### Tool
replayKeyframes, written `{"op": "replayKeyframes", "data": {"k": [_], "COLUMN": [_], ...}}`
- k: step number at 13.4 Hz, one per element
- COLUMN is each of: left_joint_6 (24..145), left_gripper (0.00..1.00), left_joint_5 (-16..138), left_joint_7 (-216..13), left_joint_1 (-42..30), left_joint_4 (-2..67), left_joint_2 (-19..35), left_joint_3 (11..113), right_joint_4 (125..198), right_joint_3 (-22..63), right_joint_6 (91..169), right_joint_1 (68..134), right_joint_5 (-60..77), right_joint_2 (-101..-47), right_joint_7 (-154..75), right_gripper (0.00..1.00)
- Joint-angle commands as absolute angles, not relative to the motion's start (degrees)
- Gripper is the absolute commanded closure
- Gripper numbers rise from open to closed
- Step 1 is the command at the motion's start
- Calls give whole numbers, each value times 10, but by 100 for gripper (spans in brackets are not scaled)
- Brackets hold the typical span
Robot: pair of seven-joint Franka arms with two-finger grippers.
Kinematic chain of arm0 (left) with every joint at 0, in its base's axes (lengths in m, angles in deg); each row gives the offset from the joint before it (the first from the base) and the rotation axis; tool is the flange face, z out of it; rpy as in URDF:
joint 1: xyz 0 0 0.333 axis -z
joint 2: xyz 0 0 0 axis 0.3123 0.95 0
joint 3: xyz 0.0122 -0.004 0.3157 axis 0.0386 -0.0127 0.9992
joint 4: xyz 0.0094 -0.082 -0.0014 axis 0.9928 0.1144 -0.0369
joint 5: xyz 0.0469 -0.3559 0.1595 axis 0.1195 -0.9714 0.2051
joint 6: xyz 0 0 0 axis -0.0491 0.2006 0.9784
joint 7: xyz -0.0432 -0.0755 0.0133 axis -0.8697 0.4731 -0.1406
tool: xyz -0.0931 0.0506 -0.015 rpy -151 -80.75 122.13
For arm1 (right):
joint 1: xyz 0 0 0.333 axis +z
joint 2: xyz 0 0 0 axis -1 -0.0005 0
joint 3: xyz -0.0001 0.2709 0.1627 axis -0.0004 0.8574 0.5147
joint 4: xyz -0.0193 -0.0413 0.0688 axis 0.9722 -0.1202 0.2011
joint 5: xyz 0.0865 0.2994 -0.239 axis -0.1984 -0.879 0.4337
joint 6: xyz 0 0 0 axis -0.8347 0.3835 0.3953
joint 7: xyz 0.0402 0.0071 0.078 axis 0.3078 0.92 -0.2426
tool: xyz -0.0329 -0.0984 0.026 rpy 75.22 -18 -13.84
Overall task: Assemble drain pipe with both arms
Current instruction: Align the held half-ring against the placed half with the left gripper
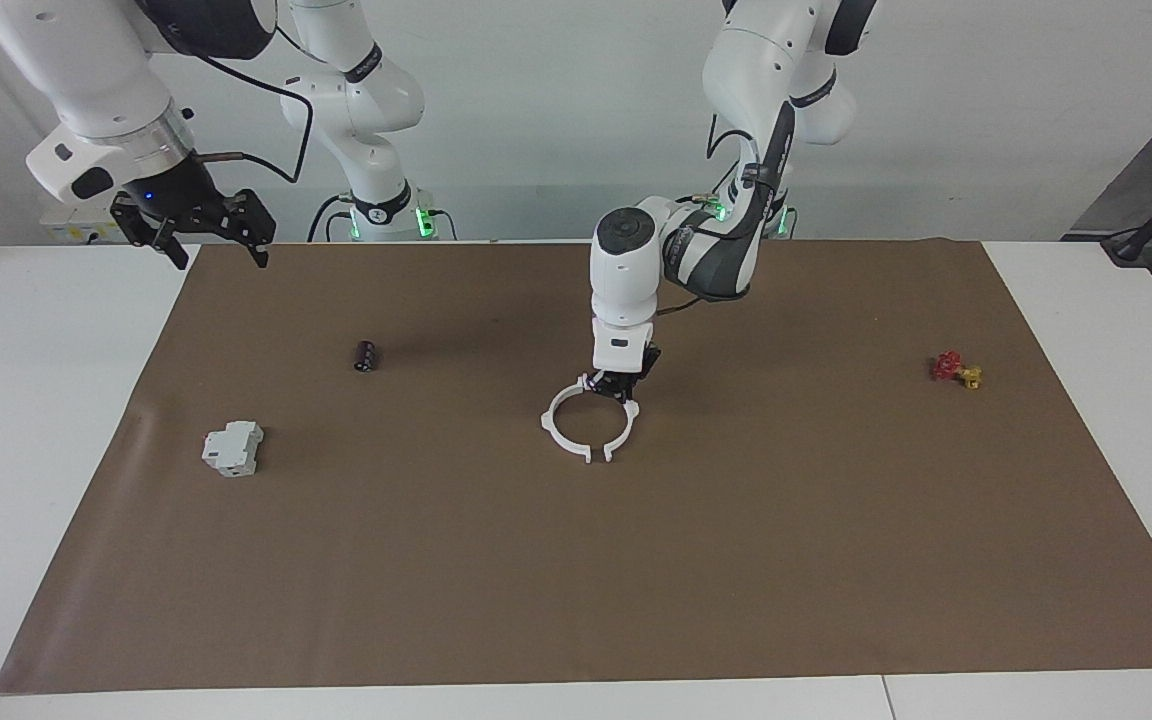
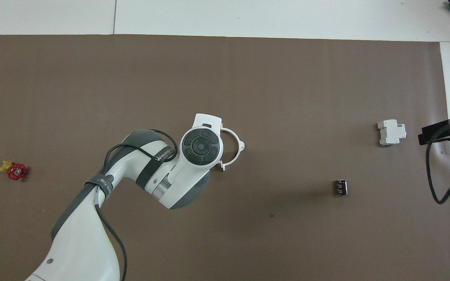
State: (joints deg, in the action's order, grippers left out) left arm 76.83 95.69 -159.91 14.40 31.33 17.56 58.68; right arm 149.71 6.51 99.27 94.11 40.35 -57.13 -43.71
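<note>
Table point(image 1: 46, 420): white, with a brown mat point(image 1: 736, 560) covering most of its top; a pale wall stood at the robots' end.
Drain pipe point(image 1: 586, 425): two white half-rings lay on the mat near the table's middle, brought together into an almost closed ring, a narrow slit showing between the tabs at the end farther from the robots.
Left end effector point(image 1: 619, 385): down at the ring's end nearer the robots, clamped on the half-ring toward the left arm's end; in the overhead view the arm's wrist covered that half.
Right end effector point(image 1: 206, 235): raised over the table's edge at the right arm's end, fingers apart, holding nothing, waiting.
Grey-white box point(image 1: 232, 448): toward the right arm's end.
Small dark cylinder point(image 1: 366, 356): nearer the robots than the box.
Red-and-yellow valve point(image 1: 956, 369): toward the left arm's end.
</note>
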Motion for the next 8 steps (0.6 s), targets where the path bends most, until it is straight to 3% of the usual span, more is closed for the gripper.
{"op": "replayKeyframes", "data": {"k": [1,8], "left_joint_6": [786,787], "left_gripper": [100,100], "left_joint_5": [964,964], "left_joint_7": [-1598,-1552], "left_joint_1": [153,152], "left_joint_4": [339,348], "left_joint_2": [157,155], "left_joint_3": [595,594], "right_joint_4": [1498,1498], "right_joint_3": [68,68], "right_joint_6": [995,995], "right_joint_1": [936,936], "right_joint_5": [393,393], "right_joint_2": [-569,-569], "right_joint_7": [-432,-432], "right_gripper": [0,0]}}
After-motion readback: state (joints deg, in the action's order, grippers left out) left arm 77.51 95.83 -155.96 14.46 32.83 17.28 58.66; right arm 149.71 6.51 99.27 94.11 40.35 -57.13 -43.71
